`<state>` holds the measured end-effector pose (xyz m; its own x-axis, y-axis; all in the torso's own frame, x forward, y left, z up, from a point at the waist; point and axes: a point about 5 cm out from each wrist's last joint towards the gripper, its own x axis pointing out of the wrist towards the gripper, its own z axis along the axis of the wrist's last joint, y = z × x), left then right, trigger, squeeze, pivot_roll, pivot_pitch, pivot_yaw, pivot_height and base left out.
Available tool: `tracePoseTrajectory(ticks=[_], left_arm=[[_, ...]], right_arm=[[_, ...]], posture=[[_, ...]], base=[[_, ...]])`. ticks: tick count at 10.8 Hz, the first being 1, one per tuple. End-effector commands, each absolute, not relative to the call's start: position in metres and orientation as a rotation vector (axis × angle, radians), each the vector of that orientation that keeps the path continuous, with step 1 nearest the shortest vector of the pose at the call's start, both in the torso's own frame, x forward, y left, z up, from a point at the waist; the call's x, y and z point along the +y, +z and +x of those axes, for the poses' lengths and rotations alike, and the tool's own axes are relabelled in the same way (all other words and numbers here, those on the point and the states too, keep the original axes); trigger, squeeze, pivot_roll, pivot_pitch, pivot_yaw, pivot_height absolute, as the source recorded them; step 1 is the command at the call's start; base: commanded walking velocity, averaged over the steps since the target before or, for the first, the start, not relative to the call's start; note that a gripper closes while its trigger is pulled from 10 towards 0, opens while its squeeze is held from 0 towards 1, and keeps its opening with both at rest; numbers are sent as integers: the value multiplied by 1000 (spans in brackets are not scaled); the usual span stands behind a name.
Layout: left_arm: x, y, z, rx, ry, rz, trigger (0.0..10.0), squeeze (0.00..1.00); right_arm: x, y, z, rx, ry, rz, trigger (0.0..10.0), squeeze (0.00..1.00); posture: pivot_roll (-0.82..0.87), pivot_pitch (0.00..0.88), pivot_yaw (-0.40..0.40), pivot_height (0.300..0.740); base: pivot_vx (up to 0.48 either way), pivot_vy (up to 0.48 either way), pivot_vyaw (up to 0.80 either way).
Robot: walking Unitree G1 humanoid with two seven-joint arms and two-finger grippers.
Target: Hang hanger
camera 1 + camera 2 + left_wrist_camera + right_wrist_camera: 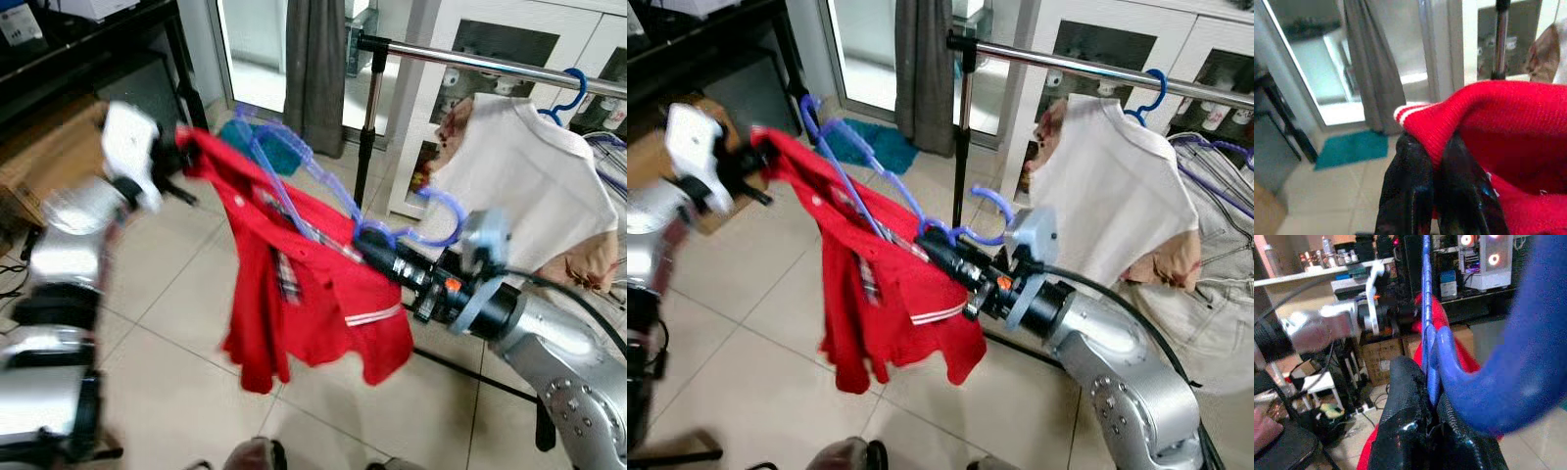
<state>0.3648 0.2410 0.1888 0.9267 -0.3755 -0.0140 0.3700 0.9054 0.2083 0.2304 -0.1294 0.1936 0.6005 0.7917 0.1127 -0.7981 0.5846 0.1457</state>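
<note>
The left claw (181, 147) is pinching the collar of the red shirt (304, 294), its fingers (1405, 196) clamped together on the ribbed edge. The shirt is draping from the blue hanger (294, 181), which is sitting in mid-air left of and below the metal rail (490, 64). The right claw (367, 245) is gripping the hanger's neck just below the hook, fingers (1405, 431) closed on it. Farther right, a white shirt (529, 176) is hanging on the rail. No writing is legible.

A blue plastic hanger (877, 186) tilts in mid-air, seemingly threaded through a red shirt (887, 294) that droops from it.
</note>
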Motion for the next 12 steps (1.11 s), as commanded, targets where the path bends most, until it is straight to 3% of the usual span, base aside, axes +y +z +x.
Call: tracePoseTrajectory(ticks=[1,2,4,6,8,9,10,11,12], left_arm=[[245,188,363,-31,-335,191,0,0],[191,179,357,-44,-538,107,0,0],[114,168,337,-46,-790,26,0,0],[93,174,321,-68,-846,-31,0,0],[105,169,301,-43,-816,-43,0,0],[119,165,296,-21,-740,-46,0,0],[138,153,295,24,-625,-17,0,0],[165,130,289,100,-443,23,10000,0],[173,118,283,146,-377,27,10000,0]], right_arm=[[-138,196,234,-51,863,221,0,0],[-134,194,246,-64,760,266,0,0],[-129,182,263,-76,563,330,0,0],[-138,173,273,-85,369,355,0,0],[-165,163,280,-98,139,337,0,0],[-172,155,276,-46,117,284,10000,0],[-172,145,269,30,143,236,10000,0],[-175,119,252,195,151,125,10000,0],[-177,109,241,248,139,100,10000,0]], posture=[[-41,56,38,740],[-45,57,38,740],[-55,65,40,740],[-64,71,44,740],[-62,70,43,740],[-49,71,38,740],[-45,73,38,740],[-44,80,34,740],[-43,87,21,740]], base=[[0,0,0],[0,0,0],[0,0,0],[0,0,0],[0,0,0],[0,0,0],[0,0,0],[0,0,-800],[0,0,-800]])
